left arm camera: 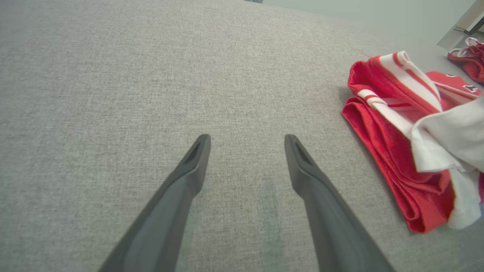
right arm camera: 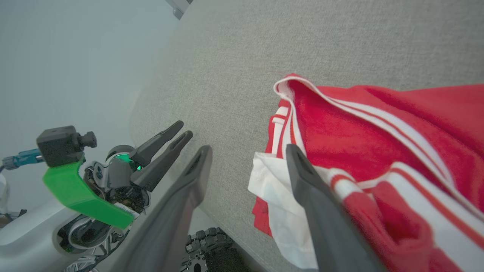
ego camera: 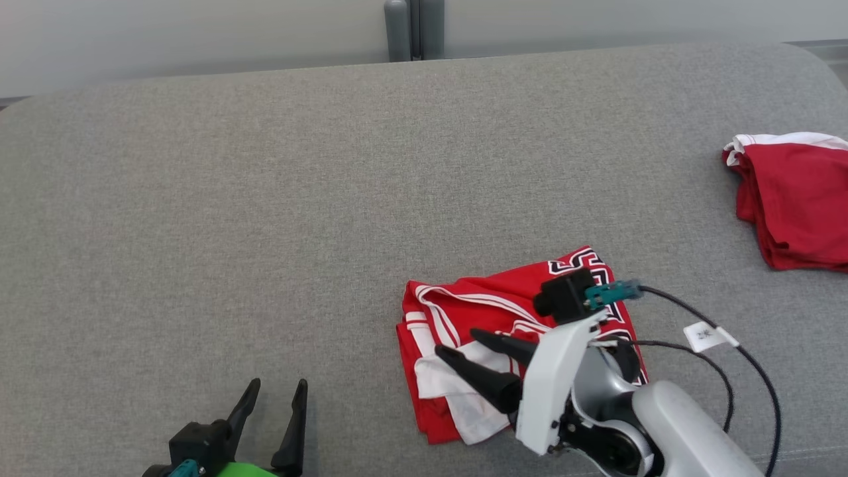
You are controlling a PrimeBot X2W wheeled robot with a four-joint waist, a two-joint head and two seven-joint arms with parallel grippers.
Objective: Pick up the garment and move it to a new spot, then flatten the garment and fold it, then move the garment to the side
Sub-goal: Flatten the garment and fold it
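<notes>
A grey fabric-covered bench (ego camera: 265,165) extends before a pale wall. The folded red jersey with white stripes and black-and-white lettering (ego camera: 490,308) lies near the bench's front edge, right of centre. The right pincer (ego camera: 457,343) is poised over the jersey's white-trimmed front corner, fingers spread wide, gripping nothing. The left pincer (ego camera: 278,384), wide open and empty, stands at lower left, apart from the jersey. A second red-and-white garment (ego camera: 795,205) lies at far right.
</notes>
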